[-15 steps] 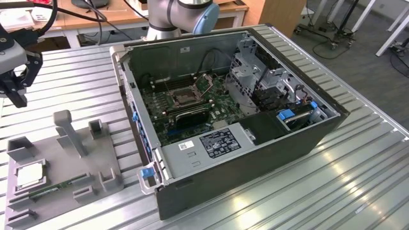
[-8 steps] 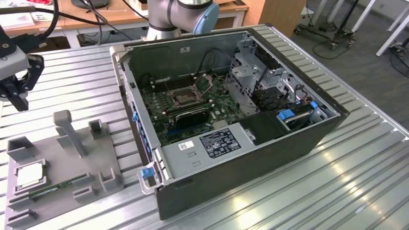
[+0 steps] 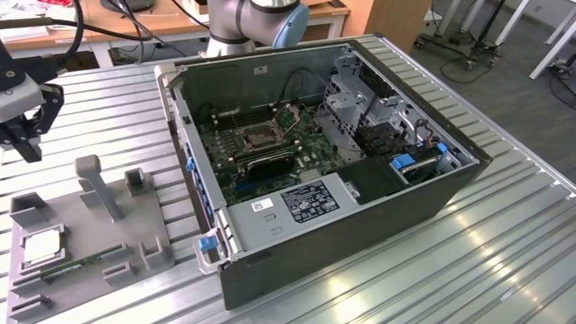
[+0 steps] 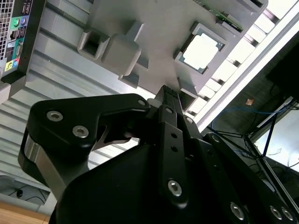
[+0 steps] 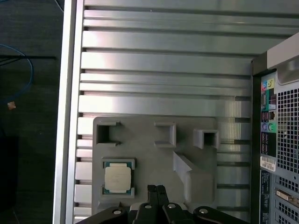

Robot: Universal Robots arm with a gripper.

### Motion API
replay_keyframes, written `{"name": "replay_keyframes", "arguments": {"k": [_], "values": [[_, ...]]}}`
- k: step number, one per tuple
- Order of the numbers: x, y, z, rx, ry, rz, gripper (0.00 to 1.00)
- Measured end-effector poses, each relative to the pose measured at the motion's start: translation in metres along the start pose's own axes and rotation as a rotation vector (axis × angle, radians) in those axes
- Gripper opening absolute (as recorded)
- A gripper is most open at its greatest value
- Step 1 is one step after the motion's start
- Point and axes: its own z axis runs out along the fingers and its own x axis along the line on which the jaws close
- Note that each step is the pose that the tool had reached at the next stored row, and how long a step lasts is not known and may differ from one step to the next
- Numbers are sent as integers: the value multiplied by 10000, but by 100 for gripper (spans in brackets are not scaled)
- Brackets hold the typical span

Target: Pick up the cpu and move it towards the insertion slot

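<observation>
Cpu (image 3: 40,247) flat in square pocket of grey fixture plate (image 3: 90,233), silvery top up. Gripper (image 3: 27,150) hovering near the plate's edge, clear of the cpu, fingers (image 5: 152,193) pressed together on nothing. Farther back, toward the exterior view's right, open computer case (image 3: 360,226); insertion slot (image 3: 261,133) on its board, dark centre exposed

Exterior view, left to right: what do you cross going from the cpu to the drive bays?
cpu → tall grey post → blue latch → insertion slot → blue drive tab
</observation>
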Motion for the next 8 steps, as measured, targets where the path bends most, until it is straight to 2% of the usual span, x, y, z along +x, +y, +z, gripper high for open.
{"name": "replay_keyframes", "arguments": {"k": [8], "values": [[3,-42,49,1,1,1,11]]}}
